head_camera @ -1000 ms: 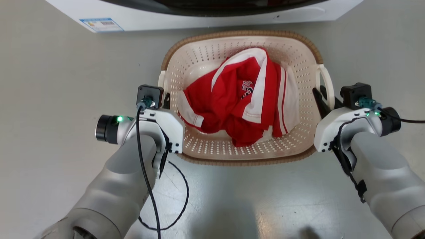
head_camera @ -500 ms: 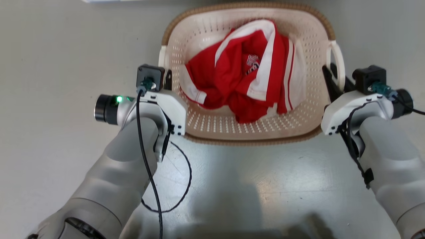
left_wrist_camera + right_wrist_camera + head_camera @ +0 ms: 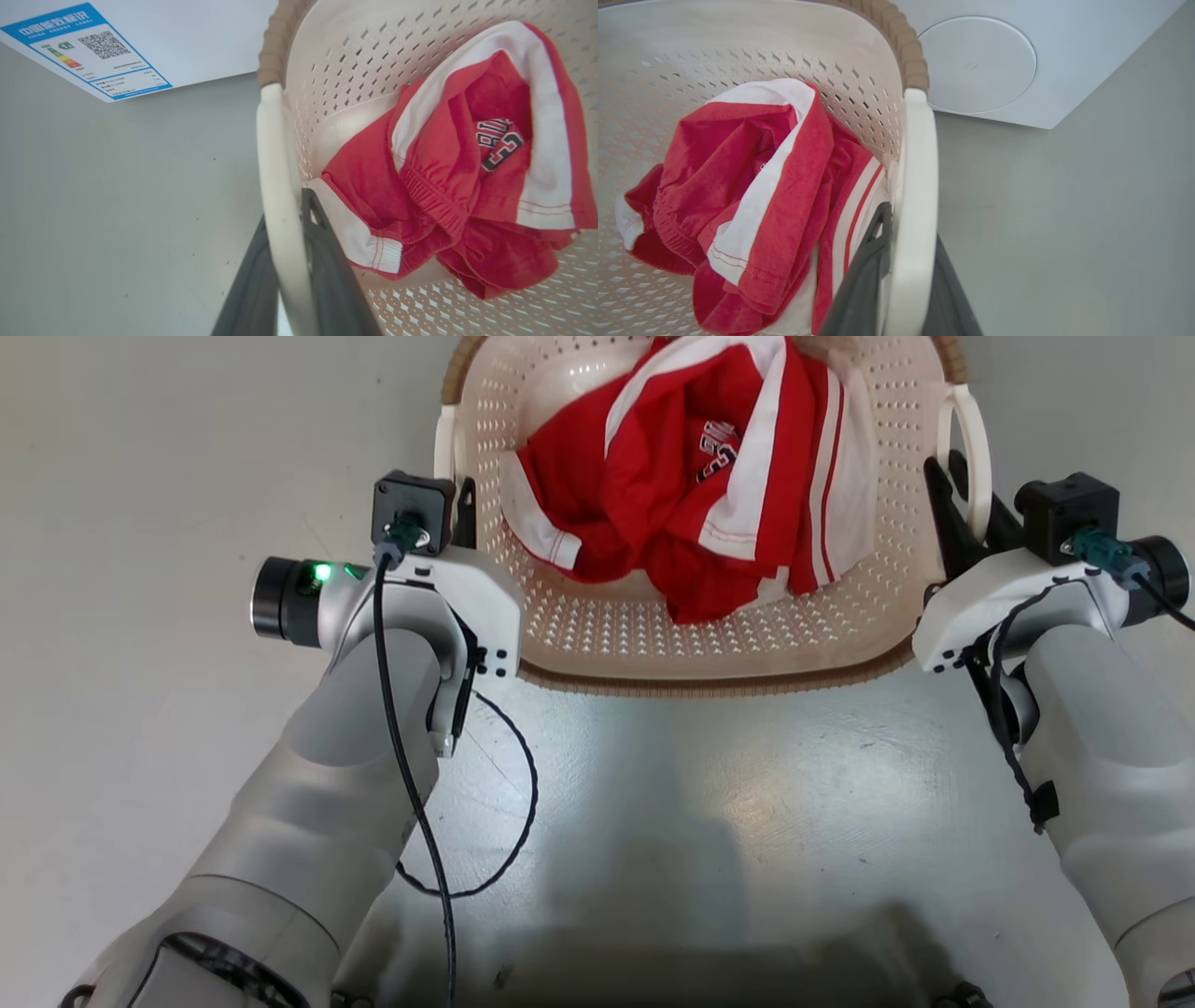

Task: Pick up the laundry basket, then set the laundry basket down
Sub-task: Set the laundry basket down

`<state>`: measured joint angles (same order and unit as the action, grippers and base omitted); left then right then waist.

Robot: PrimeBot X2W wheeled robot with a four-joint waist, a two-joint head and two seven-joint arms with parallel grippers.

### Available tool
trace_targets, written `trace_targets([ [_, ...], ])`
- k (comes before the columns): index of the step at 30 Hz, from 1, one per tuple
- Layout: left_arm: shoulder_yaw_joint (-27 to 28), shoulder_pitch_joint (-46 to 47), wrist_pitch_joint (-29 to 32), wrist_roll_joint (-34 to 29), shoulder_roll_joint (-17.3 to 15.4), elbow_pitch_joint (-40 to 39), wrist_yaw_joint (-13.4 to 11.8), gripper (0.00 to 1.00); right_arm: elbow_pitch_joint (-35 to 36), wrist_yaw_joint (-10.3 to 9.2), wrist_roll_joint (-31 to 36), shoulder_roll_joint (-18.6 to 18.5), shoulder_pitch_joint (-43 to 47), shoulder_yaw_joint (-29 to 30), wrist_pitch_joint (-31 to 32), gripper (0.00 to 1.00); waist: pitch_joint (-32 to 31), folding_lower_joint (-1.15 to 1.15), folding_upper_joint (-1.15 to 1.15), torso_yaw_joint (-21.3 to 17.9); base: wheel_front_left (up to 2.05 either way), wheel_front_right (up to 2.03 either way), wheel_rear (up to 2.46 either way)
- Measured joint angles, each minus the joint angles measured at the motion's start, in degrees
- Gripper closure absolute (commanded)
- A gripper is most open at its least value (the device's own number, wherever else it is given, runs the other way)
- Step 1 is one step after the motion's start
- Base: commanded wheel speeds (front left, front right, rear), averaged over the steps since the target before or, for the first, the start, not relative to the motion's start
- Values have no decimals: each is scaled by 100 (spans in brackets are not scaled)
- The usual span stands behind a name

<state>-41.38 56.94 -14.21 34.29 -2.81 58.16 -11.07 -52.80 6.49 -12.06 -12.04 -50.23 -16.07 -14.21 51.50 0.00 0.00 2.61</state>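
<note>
The laundry basket [image 3: 709,644] is cream, perforated, with a brown woven-look rim, and sits at the top middle of the head view. A crumpled red and white garment [image 3: 691,476] lies inside it. My left gripper [image 3: 464,515] is shut on the basket's left loop handle [image 3: 280,186], a dark finger on each side of the white bar. My right gripper [image 3: 962,509] is shut on the right loop handle [image 3: 915,186] in the same way. The basket's far rim is cut off by the top edge of the head view.
A white washing machine [image 3: 196,32] with a blue label [image 3: 84,51] stands just beyond the basket; its round panel [image 3: 978,63] is seen past the right handle. Grey floor [image 3: 709,821] lies below. A black cable [image 3: 523,812] loops off my left arm.
The basket, held by both handles, looks larger and closer, but it has gone down with both arms. The head view has shifted, and the washing machine has left its top edge.
</note>
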Motion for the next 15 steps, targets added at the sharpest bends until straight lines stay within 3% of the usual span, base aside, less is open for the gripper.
trace_targets([
  [15,430,12,0,-525,10,9,7,100,77,-1,154,172,60,258,0,100,182,0,0,-57,0,0,0],
])
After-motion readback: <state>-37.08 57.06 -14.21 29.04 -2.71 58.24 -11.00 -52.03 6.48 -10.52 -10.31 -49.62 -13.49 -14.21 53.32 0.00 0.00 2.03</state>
